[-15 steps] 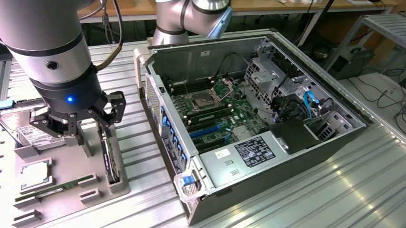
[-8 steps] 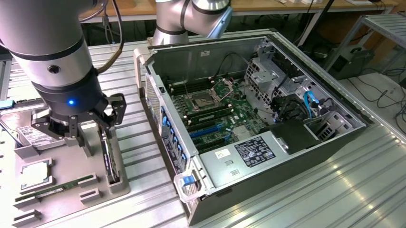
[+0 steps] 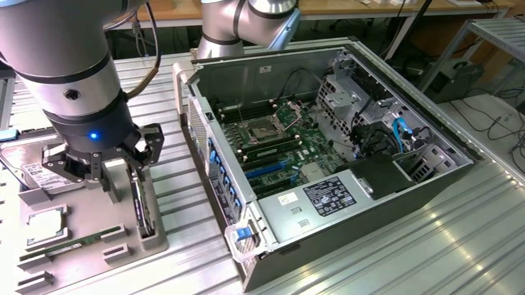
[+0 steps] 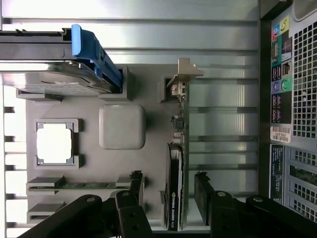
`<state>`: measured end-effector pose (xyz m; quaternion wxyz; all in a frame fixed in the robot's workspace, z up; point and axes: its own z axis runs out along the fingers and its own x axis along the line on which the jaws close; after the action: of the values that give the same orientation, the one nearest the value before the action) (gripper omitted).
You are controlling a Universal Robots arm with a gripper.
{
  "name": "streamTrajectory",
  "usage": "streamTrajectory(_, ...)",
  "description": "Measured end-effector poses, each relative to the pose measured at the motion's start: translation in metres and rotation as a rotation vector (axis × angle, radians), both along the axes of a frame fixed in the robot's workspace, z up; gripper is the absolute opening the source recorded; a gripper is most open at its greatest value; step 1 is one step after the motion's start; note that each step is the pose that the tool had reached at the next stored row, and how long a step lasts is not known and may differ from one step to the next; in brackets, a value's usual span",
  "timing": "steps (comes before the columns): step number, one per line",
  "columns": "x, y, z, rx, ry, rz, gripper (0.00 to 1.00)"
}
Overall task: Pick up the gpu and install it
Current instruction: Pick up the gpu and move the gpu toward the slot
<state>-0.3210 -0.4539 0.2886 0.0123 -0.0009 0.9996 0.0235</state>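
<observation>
Both fingers point(image 4: 134, 179) of your gripper point(image 3: 123, 181) stand wide, straddling the on-edge gpu point(image 4: 176, 198) in its grey tray point(image 3: 86, 215); your arm points straight down.

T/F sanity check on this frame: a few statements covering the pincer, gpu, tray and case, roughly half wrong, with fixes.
1. The pincer is open, with one finger on each side of the gpu. True.
2. The gpu is seated on the motherboard. False: it stands on edge in a slot of the grey parts tray, outside the case.
3. The computer case lies open, with the motherboard exposed. True.
4. The pincer holds the RAM stick. False: the stick lies in its own slot on the tray, and the pincer holds nothing.
</observation>
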Motion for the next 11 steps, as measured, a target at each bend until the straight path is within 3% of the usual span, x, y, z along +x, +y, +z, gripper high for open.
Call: streamTrajectory(11, 0.0020, -0.0053, -0.0064, 0.0002, 0.0000, 0.000, 0.55)
